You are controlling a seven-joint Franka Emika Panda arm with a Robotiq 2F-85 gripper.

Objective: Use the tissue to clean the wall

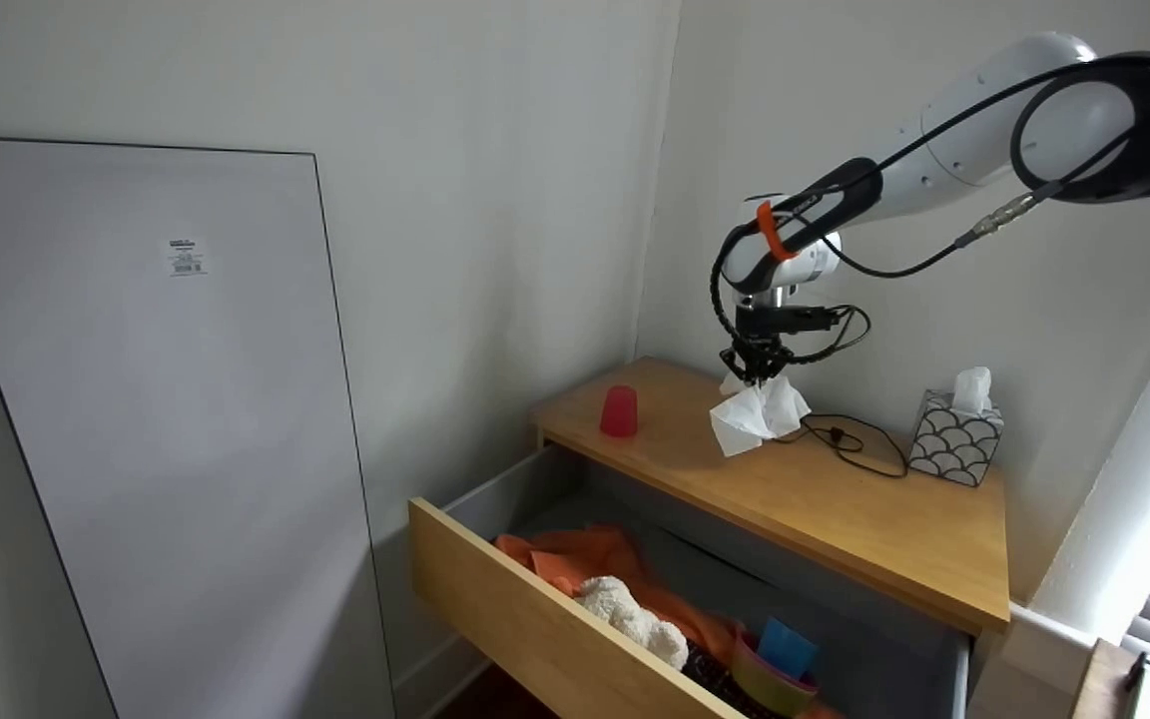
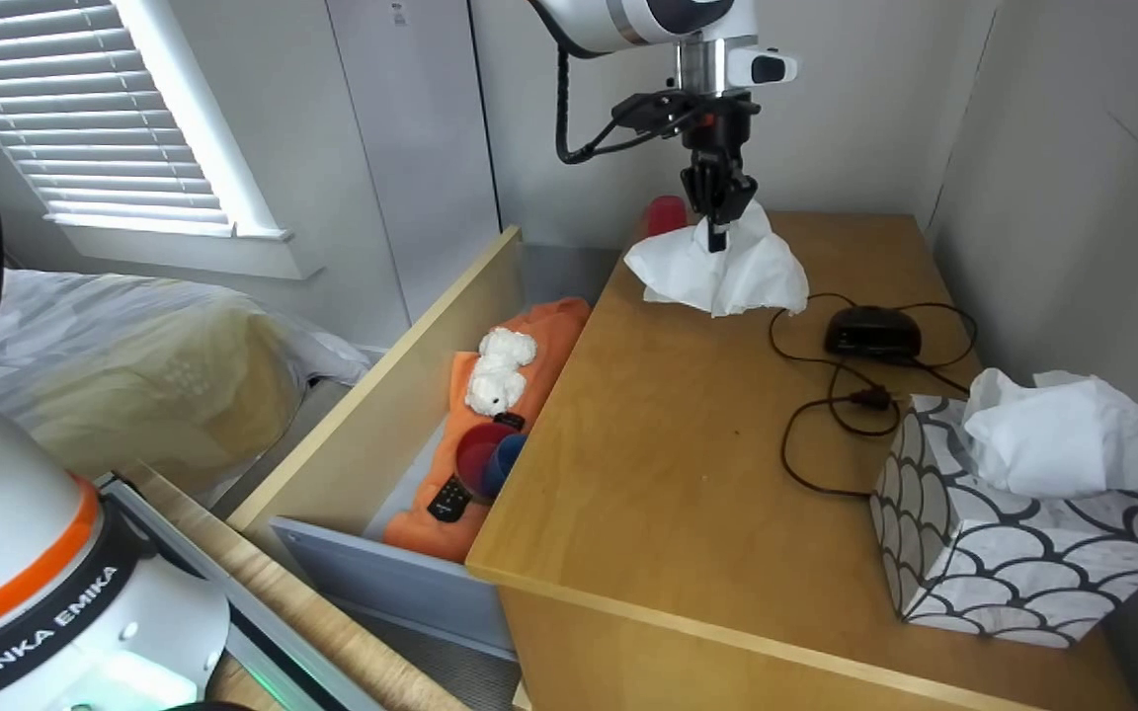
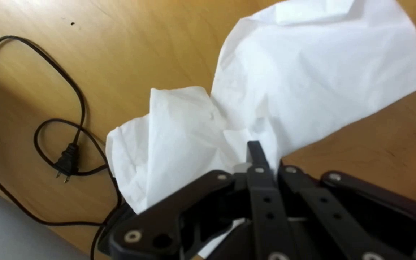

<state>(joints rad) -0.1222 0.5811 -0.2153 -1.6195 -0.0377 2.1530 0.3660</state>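
Note:
A white tissue (image 1: 761, 417) hangs from my gripper (image 1: 757, 379) above the wooden dresser top (image 1: 884, 529). It also shows in an exterior view (image 2: 727, 281), and spreads out crumpled on both sides of the fingers in the wrist view (image 3: 312, 61). The black fingers (image 3: 269, 159) are closed together on it, pointing down. The tissue seems apart from the dresser top, but how far is unclear. The plain grey-white wall (image 1: 515, 200) rises behind the dresser, with a dark scratch line on its side part (image 2: 1137, 138). The tissue is away from the wall.
A patterned tissue box (image 2: 1033, 563) stands on the dresser beside a black adapter (image 2: 873, 333) and looped cable (image 3: 81, 108). A red cup (image 1: 620, 411) stands near the far end. Below, an open drawer (image 1: 555, 619) holds cloth, a white plush toy and bowls.

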